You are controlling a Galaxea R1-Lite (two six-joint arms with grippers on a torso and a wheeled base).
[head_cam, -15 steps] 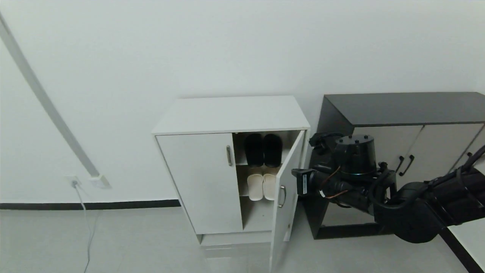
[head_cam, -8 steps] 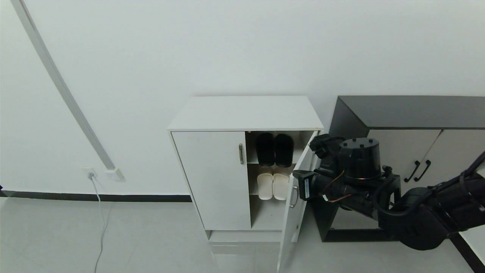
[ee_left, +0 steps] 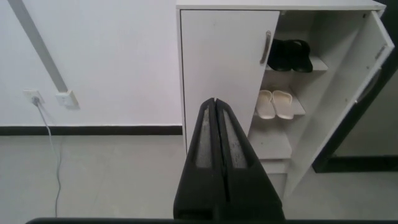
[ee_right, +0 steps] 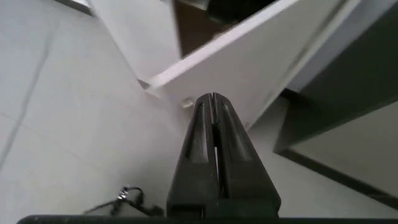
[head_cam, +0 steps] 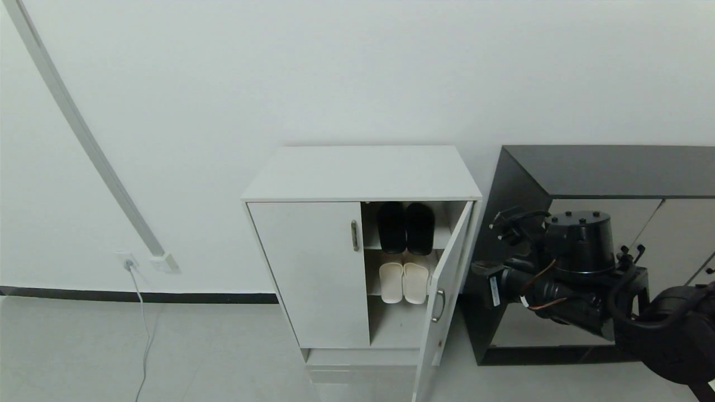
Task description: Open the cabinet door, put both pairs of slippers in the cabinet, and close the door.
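The white cabinet (head_cam: pixel 357 173) has its left door shut and its right door (head_cam: pixel 447 290) swung out. A black pair of slippers (head_cam: pixel 405 228) lies on the upper shelf and a white pair (head_cam: pixel 403 282) on the shelf below. My right arm (head_cam: pixel 558 290) hangs to the right of the open door, on its outer side and a little apart from it. In the right wrist view, my right gripper (ee_right: pixel 213 102) is shut and empty, pointing at the door's lower edge (ee_right: pixel 249 68). My left gripper (ee_left: pixel 214 104) is shut and empty, well back from the cabinet front.
A black sideboard (head_cam: pixel 603 167) stands right beside the cabinet, close behind my right arm. A wall socket with a hanging cable (head_cam: pixel 127 262) and a slanted conduit are at the left. Bare floor stretches in front and to the left.
The head view has shifted. My right arm, which was against the open door's outer face near the handle, has drawn back to the right. The slippers are unmoved.
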